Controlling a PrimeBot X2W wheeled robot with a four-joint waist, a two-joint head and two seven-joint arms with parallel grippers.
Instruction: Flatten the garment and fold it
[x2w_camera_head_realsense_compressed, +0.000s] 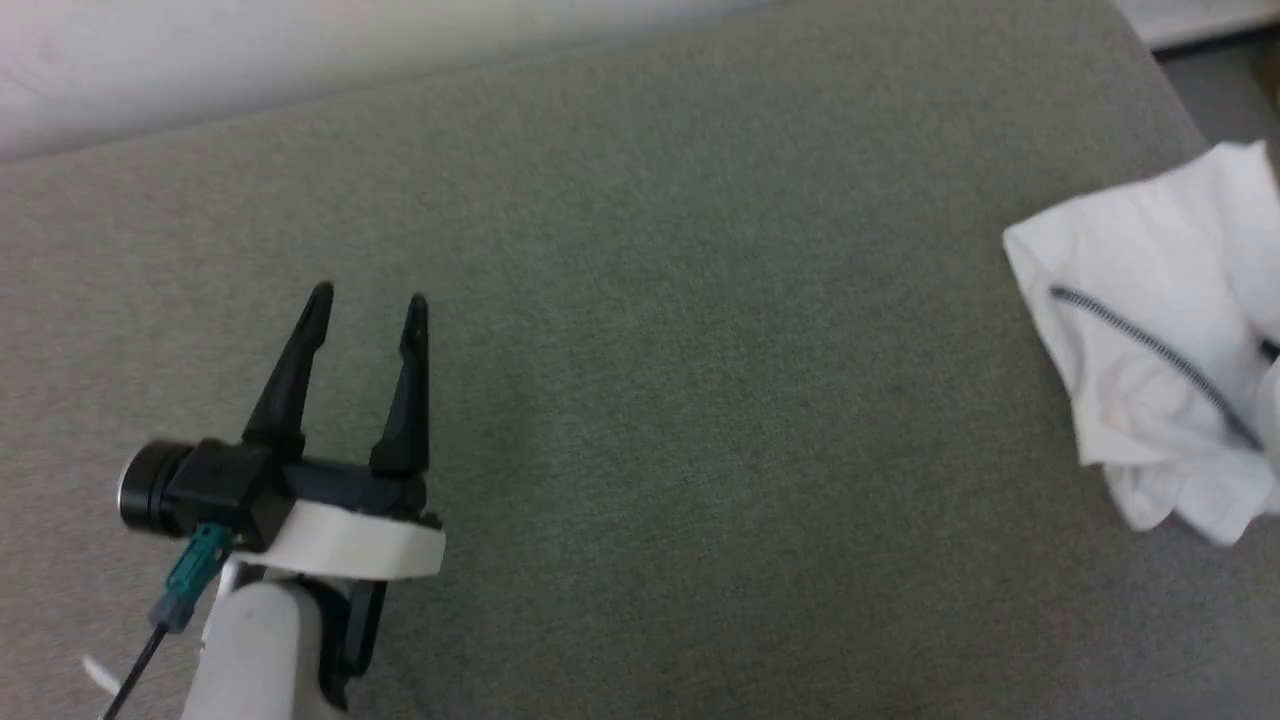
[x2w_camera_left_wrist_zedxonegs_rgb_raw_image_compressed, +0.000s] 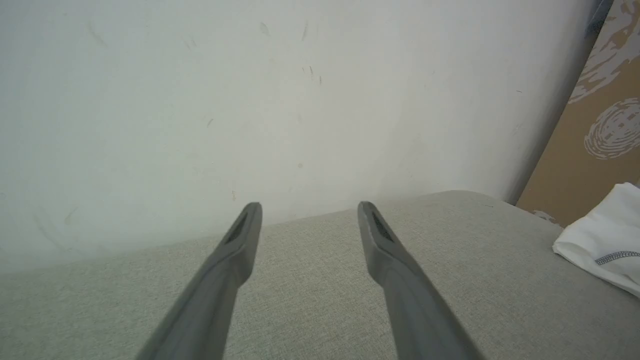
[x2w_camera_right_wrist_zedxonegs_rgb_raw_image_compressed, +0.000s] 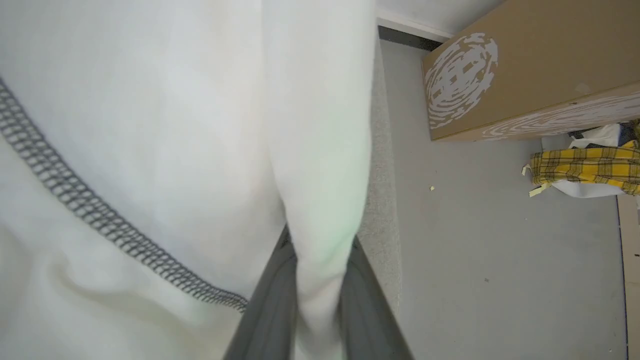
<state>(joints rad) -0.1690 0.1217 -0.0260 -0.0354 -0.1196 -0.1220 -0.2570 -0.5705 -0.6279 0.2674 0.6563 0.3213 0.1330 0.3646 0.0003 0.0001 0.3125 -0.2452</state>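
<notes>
Pinching a fold of the garment (x2w_camera_right_wrist_zedxonegs_rgb_raw_image_compressed: 150, 125) in my right hand (x2w_camera_right_wrist_zedxonegs_rgb_raw_image_compressed: 320, 241), I see the white cloth bunched at the right edge of the grey cushion (x2w_camera_head_realsense_compressed: 640, 400). My left hand (x2w_camera_head_realsense_compressed: 368, 297) hangs wide open and empty, well apart to the left. I judge it must reach right across the cushion to meet the cloth.

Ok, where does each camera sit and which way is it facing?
Head view: high on the robot, looking down on the grey cushion; open left gripper and pale forearm lower left, the garment at the right edge.
Left wrist view: low over the cushion, facing the white wall along its own spread fingers.
Right wrist view: close against the garment, facing past the cushion edge to the floor and a cardboard box; the right gripper pinches a fold.
Shared: garment and cushion in all three; the box in both wrist views.
</notes>
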